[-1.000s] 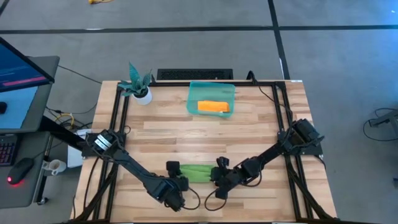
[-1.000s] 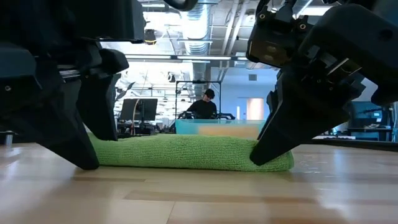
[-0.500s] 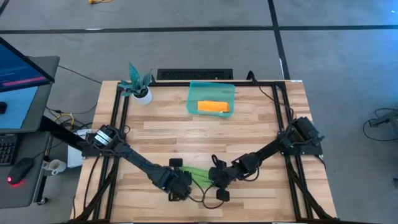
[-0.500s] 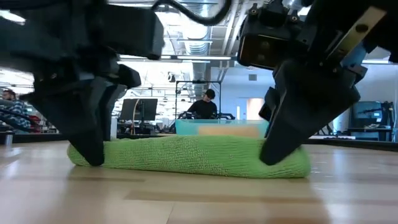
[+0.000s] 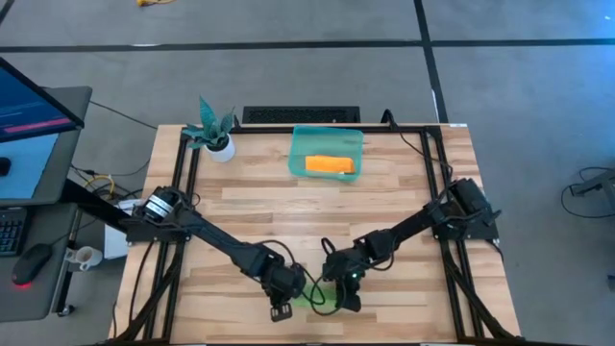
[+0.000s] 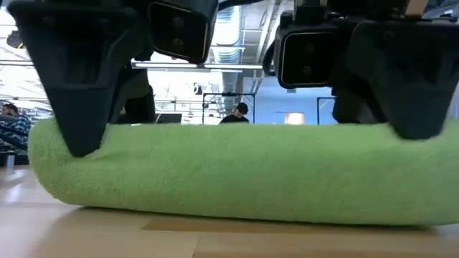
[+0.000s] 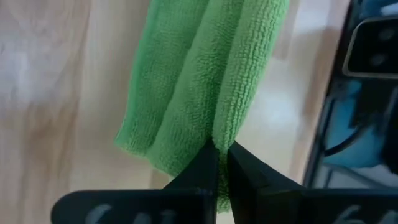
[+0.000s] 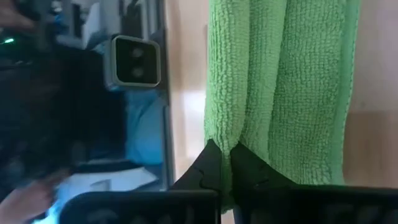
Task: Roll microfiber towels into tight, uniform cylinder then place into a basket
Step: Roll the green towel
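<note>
Green towel (image 6: 237, 172) is clenched at each end by left gripper (image 7: 219, 163) and right gripper (image 8: 222, 162) jaws; a thin pinch could let it unroll.

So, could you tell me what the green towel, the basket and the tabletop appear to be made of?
Green towel: soft looped pile, seemingly microfiber, matte and fuzzy, pinched by the left gripper and right gripper.
Basket: translucent teal, smooth, probably plastic.
Tabletop: pale planks with visible grain, likely sealed wood, slightly glossy.
</note>
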Available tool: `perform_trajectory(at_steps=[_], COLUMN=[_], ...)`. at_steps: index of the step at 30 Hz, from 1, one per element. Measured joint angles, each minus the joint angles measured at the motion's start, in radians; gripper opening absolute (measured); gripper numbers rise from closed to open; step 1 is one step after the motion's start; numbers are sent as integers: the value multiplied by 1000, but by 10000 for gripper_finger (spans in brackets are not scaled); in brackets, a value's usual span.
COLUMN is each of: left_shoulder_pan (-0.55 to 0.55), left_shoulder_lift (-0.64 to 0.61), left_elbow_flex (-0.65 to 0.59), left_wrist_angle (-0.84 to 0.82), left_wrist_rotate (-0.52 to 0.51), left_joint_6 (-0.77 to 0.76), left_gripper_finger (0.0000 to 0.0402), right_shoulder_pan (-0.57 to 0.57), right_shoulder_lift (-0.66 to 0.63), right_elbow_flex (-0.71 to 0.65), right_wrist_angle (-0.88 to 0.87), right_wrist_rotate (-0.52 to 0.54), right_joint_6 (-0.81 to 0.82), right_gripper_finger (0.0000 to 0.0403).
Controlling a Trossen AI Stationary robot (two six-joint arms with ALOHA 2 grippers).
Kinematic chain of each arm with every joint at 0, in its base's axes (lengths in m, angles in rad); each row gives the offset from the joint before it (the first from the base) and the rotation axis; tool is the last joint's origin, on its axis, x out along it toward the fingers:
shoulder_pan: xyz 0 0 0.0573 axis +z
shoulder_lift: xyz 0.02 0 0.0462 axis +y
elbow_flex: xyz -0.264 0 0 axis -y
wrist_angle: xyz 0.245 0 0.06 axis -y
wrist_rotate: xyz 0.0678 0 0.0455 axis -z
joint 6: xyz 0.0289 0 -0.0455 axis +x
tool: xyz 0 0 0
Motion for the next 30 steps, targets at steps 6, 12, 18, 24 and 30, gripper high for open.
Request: perform_trajectory(at_steps=[6, 12, 18, 24, 30], left_shoulder_pan=[10, 25, 25, 23, 23], left_shoulder_lift=[0, 0, 0, -1, -2], left_elbow_flex=[0, -2, -3, -4, -4], left_wrist_angle=[15, -13, -23, -37, -46], left_wrist_rotate=[29, 2, 2, -39, -75], left_joint_6=[-33, -72, -64, -42, 31], left_gripper_finger=[7, 6, 7, 9, 28], right_shoulder_pan=[-34, -77, -89, -91, -91], right_shoulder_lift=[16, 66, 84, 85, 85], right_elbow_flex=[0, 1, 6, 6, 6], right_wrist_angle=[-7, 7, 11, 21, 22], right_wrist_rotate=[-85, -125, -115, -99, -92], right_joint_6=[63, 214, 279, 305, 305], right_gripper_finger=[19, 25, 19, 26, 19])
